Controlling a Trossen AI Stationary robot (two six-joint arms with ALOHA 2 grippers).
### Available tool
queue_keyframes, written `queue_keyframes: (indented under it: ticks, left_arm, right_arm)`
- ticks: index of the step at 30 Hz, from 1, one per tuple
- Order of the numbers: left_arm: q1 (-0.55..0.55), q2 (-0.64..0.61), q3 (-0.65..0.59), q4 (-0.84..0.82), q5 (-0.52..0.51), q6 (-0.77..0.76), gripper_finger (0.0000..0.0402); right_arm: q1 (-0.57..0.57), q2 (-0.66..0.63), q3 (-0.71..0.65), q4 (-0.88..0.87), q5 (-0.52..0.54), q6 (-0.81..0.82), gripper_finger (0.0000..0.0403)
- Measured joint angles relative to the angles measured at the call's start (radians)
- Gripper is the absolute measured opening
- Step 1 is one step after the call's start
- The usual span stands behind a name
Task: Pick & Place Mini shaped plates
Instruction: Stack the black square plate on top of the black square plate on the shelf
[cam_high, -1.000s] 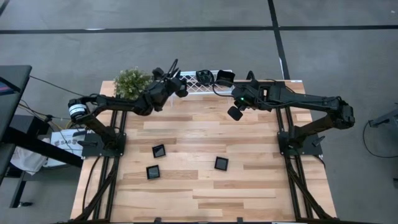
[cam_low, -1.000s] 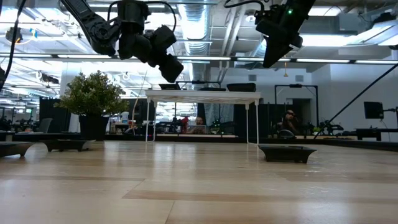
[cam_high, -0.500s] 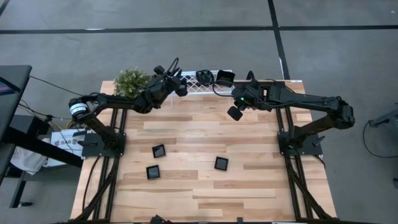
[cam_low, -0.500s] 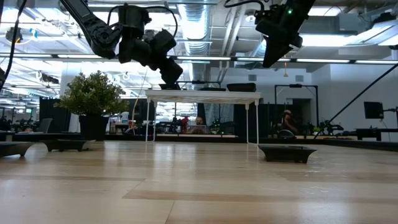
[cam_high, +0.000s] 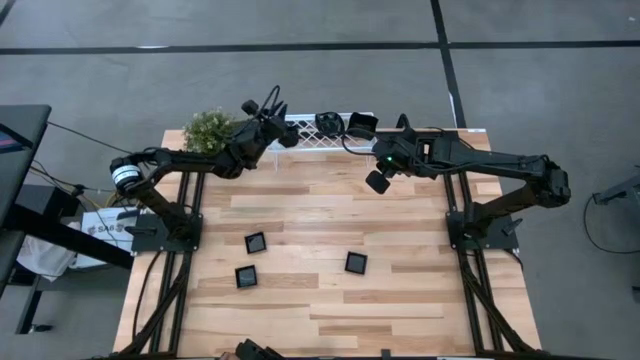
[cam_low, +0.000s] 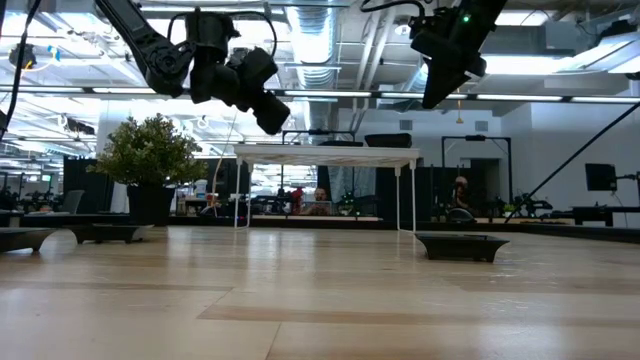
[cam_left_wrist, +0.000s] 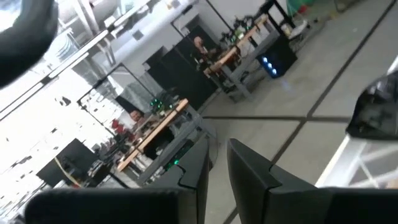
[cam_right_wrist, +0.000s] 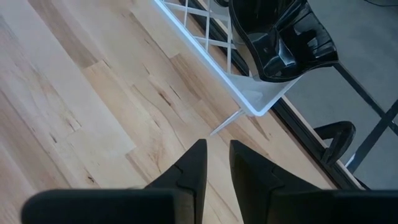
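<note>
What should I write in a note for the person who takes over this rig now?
Left gripper: empty, fingers nearly closed, raised at the left end of the rack, beside the plant.
Right gripper: empty, fingers nearly closed, raised over the table near the right end of the rack.
Plates: three square ones lie on the table; at least two lie on the rack.
Done or left: I cannot tell which way the plates go. Neither gripper holds a plate.
</note>
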Motion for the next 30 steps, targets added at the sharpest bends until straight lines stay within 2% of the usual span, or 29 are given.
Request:
queue_keyframes:
  ticks: [8, 10, 14, 16, 18, 20, 23, 26, 28, 30]
  left_arm:
    - [-0.028, 0.0, 0.0, 0.022, -0.005, 0.0, 0.0061]
    - [-0.054, 0.0, 0.001, 0.022, -0.038, 0.0, 0.0061]
    - [-0.141, -0.022, 0.001, 0.01, -0.228, 0.004, 0.0061]
    - [-0.202, -0.051, 0.001, -0.032, -0.359, 0.004, 0.0061]
    - [-0.271, -0.089, 0.001, -0.134, -0.48, 0.003, 0.0061]
    - [-0.352, -0.139, -0.016, -0.244, -0.534, -0.027, 0.0061]
    - [-0.476, -0.229, -0.078, -0.342, -0.527, -0.15, 0.0061]
    - [-0.594, -0.336, -0.167, -0.367, -0.502, -0.314, 0.0061]
    - [-0.672, -0.41, -0.234, -0.38, -0.452, -0.43, 0.0061]
    - [-0.741, -0.488, -0.306, -0.391, -0.357, -0.538, 0.0061]
  right_arm:
    - [0.0, 0.0, 0.0, 0.0, 0.0, -0.002, 0.0064]
    - [0.0, 0.0, 0.0, 0.0, 0.0, -0.002, 0.0064]
    - [0.0, 0.0, 0.0, 0.0, -0.001, -0.002, 0.0064]
    - [0.01, 0.0, -0.003, 0.002, -0.011, -0.003, 0.0064]
    - [0.036, 0.0, -0.018, 0.021, -0.021, -0.017, 0.0064]
    - [0.079, -0.001, -0.045, 0.072, -0.021, -0.034, 0.0064]
    - [0.153, -0.001, -0.08, 0.172, -0.027, -0.054, 0.0064]
    - [0.231, -0.001, -0.13, 0.281, -0.026, -0.06, 0.0064]
    - [0.281, 0.0, -0.164, 0.328, -0.027, -0.061, 0.0064]
    - [0.331, 0.0, -0.199, 0.372, -0.027, -0.061, 0.0064]
